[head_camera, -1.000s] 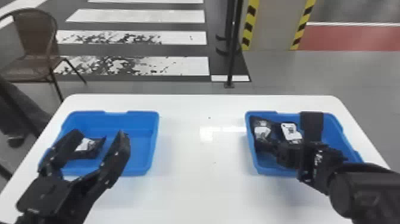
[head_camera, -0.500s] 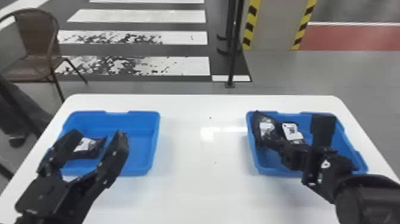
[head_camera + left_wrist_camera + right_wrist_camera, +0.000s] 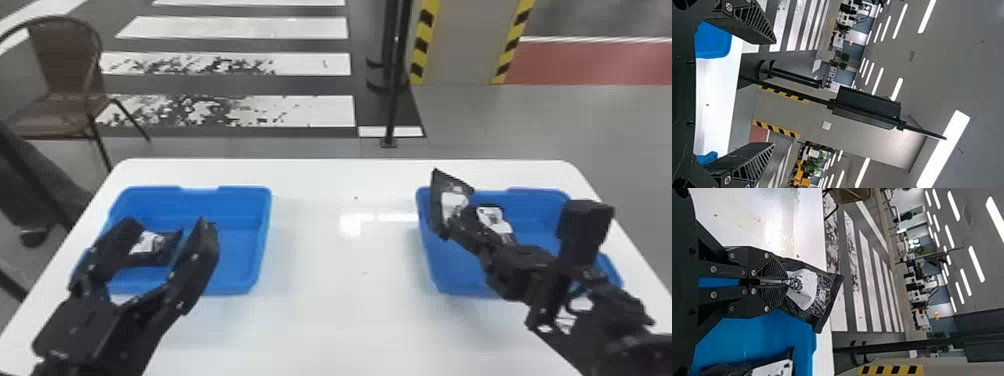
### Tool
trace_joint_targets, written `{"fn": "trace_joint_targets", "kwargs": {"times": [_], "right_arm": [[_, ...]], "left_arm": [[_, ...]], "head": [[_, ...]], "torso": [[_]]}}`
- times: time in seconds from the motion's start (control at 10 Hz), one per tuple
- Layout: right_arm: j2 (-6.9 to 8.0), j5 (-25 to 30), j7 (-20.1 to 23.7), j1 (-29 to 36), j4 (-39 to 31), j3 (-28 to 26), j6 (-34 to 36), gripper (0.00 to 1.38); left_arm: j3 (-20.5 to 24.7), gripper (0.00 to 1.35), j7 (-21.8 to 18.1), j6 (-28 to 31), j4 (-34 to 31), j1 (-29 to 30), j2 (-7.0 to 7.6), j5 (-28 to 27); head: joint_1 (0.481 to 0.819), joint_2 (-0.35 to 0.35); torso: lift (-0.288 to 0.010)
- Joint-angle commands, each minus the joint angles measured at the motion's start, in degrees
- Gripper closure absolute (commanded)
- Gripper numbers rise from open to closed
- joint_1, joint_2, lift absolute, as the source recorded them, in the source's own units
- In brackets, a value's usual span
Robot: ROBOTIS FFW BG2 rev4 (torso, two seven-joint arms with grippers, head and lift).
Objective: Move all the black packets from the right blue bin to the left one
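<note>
My right gripper (image 3: 457,227) is over the left side of the right blue bin (image 3: 530,200), shut on a black packet (image 3: 452,202) with a white label. In the right wrist view the right gripper (image 3: 785,282) pinches one end of that packet (image 3: 809,291). Another black packet (image 3: 492,220) lies in the right bin. Over the left blue bin (image 3: 240,240) stands my left gripper (image 3: 172,225), open, its fingers wide apart; behind them a black packet (image 3: 155,245) lies in that bin. The left wrist view has the left gripper (image 3: 774,94) holding nothing.
Both bins stand on a white table (image 3: 345,300), with a stretch of tabletop between them. Beyond the table's far edge are a black post (image 3: 395,100) and, at the back left, a brown chair (image 3: 65,75).
The right gripper has lifted its packet from within the right bin, up and slightly rightward, to above the rim. My left arm has hardly moved.
</note>
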Motion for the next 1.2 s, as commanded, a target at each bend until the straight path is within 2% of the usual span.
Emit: {"fn": "trace_joint_targets", "kwargs": {"times": [0.0,0.1,0.3,0.5,0.8,1.1], "right_arm": [[-0.17,-0.8,3.5,0.5,-1.5,-0.1,-4.0,1.08],[-0.61,-2.8,5.7,1.1,-3.0,0.8,-6.1,1.08],[-2.20,-7.2,8.3,2.8,-5.0,7.2,-12.5,1.08],[-2.90,-9.1,12.3,2.6,-1.6,11.2,-20.3,1.08],[-5.36,-10.7,13.3,3.5,-4.7,16.6,-19.4,1.08],[-7.56,-12.7,13.2,1.6,-4.2,23.4,-18.1,1.08]], "left_arm": [[-0.1,0.11,-0.1,0.8,0.0,-0.3,-0.05,0.2],[-0.4,0.11,-0.3,2.4,0.0,-0.8,0.03,0.3],[0.4,0.11,-1.6,8.0,0.0,-3.0,0.03,0.3],[0.7,0.10,-2.4,12.2,0.0,-3.8,-0.05,1.4],[3.6,0.10,-3.5,18.7,0.0,-7.2,-0.23,4.6],[4.3,0.10,-3.6,22.6,0.0,-11.0,0.03,7.9]], "head": [[0.695,0.021],[0.695,0.035],[0.695,0.061],[0.695,0.139],[0.695,0.188],[0.695,0.281]], "torso": [[-0.140],[-0.140],[-0.140],[-0.140],[-0.140],[-0.140]]}}
